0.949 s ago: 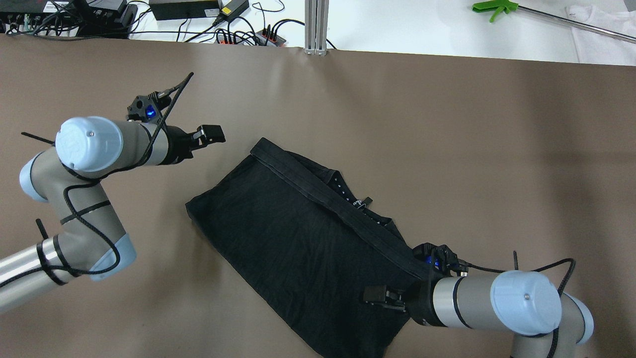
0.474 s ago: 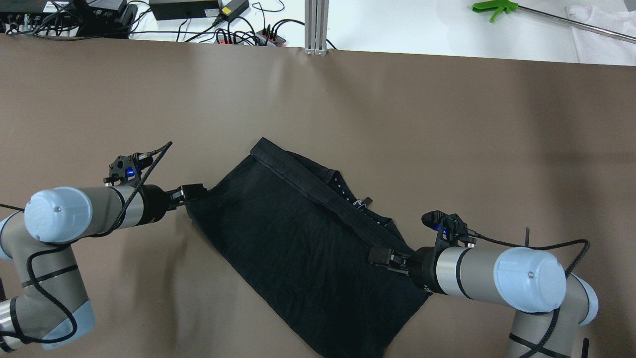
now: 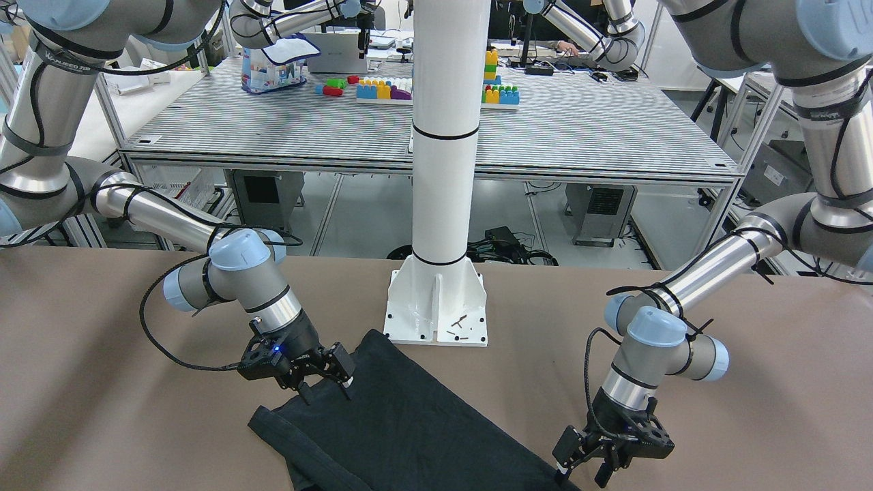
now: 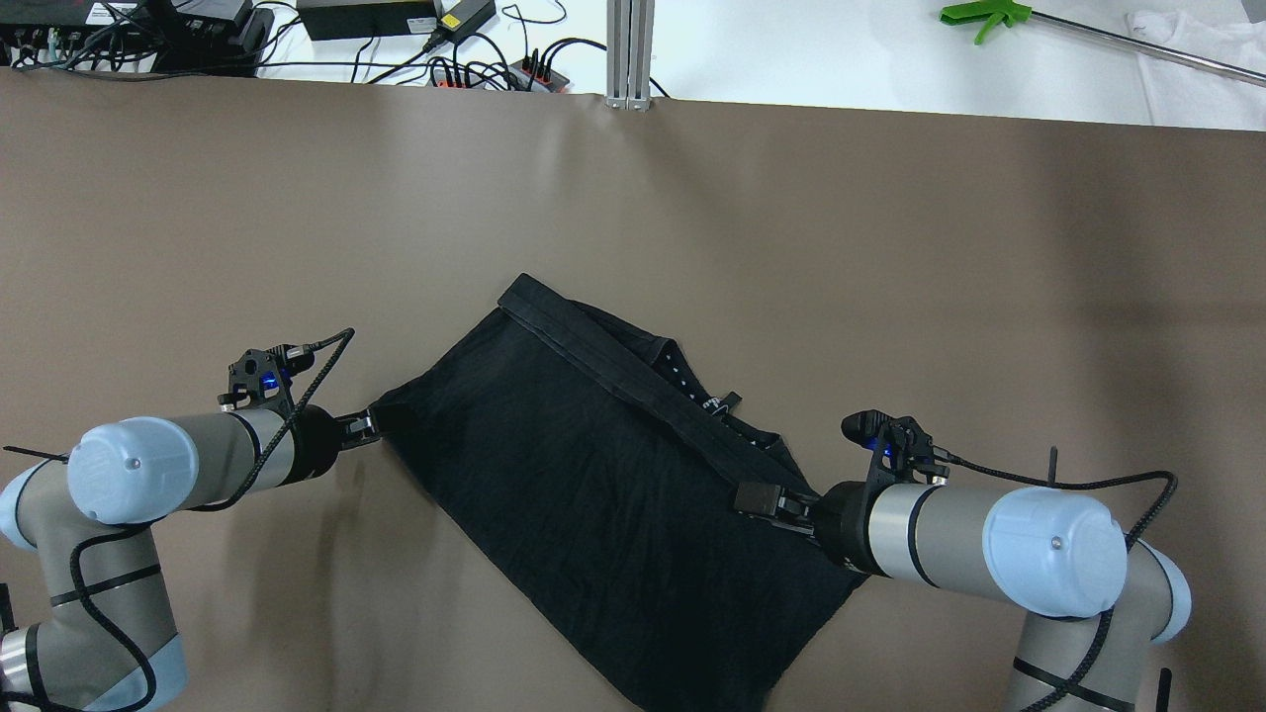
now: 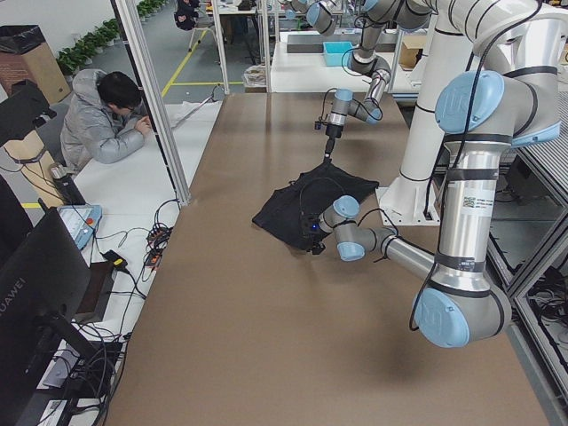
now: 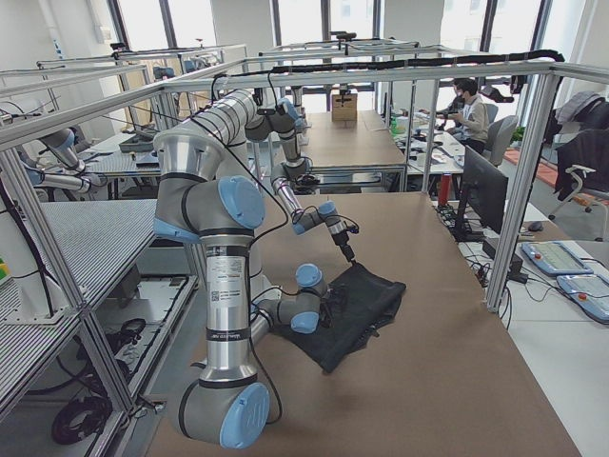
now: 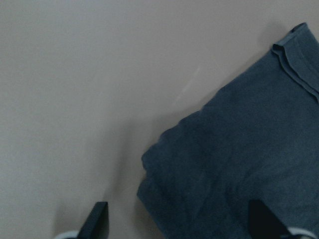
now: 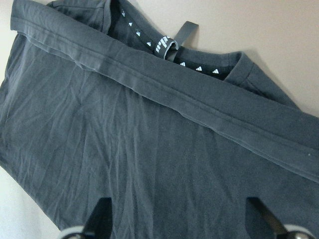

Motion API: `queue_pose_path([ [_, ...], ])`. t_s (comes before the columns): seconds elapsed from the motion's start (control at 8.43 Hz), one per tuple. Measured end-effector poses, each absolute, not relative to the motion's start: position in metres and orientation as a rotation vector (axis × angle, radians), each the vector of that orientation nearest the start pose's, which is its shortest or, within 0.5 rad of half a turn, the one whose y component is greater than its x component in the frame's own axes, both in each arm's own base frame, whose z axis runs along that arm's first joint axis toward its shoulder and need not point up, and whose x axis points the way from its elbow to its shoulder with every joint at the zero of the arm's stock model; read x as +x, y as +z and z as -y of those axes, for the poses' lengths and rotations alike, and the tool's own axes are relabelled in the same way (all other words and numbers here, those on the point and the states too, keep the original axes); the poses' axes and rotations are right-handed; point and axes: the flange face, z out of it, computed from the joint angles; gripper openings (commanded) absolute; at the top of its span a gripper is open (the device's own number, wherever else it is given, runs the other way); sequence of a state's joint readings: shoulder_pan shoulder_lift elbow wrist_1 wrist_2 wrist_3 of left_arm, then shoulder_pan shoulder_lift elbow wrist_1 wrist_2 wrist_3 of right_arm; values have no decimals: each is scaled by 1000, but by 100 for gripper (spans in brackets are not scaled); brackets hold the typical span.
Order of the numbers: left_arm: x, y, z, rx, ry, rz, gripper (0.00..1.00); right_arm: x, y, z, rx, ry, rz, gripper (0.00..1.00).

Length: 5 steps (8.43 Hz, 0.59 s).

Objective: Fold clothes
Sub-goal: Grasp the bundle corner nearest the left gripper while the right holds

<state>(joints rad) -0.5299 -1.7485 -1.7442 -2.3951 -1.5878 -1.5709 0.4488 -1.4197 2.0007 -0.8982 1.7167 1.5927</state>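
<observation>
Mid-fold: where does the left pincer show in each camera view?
Front-facing: left pincer lower right, at the shirt's edge.
Overhead: pincer left of centre, at the shirt's left corner.
Exterior left: pincer centre, on the near arm.
Exterior right: pincer centre, on the far arm.
Left wrist: only its fingers, bottom edge.
Right wrist: not in it.
Shared landmark: the black T-shirt.

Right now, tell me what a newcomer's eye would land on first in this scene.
The black garment, lying askew in the middle of the brown table, grabs the eye first. Next come the two arms flanking it. The left pincer is open at the garment's left corner, and the right pincer is open over its right side, beside the long folded band.
</observation>
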Motion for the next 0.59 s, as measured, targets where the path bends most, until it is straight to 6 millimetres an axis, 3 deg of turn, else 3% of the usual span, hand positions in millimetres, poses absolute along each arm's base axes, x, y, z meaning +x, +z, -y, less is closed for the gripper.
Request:
queue_pose_path([
  [0.12, 432, 396, 404, 296, -455, -1142, 100, -414, 304, 332, 144, 317, 1253, 94],
  [0.24, 437, 400, 406, 296, -451, -1133, 84, -415, 306, 333, 145, 319, 1248, 94],
  [0.47, 446, 402, 411, 296, -448, -1125, 0, -419, 310, 335, 145, 322, 1240, 94],
  [0.59, 450, 399, 413, 297, -448, -1127, 0, -420, 311, 335, 144, 322, 1238, 94],
])
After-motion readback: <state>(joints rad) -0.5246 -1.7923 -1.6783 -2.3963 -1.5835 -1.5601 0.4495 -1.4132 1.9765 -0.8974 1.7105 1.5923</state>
